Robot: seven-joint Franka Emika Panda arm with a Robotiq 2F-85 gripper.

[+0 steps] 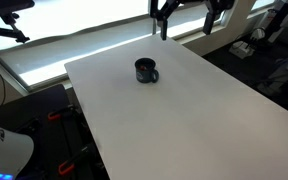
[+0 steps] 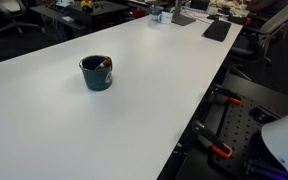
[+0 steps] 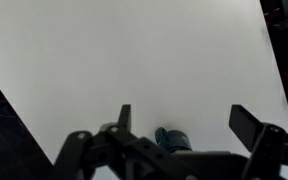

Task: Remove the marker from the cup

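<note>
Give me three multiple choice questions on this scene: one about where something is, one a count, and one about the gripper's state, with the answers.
1. Where is the marker?
A. flat on the table
B. inside the cup
C. in the gripper

2. How many cups are on the table?
A. three
B. two
C. one

3. The gripper is:
A. open and empty
B. shut on the marker
C. shut on the cup

Answers:
1 B: its reddish end shows at the cup's rim in an exterior view.
2 A: an exterior view shows the dark cup and two more at the table's far end.
3 A: the wrist view shows its fingers spread wide, gripping nothing.
</note>
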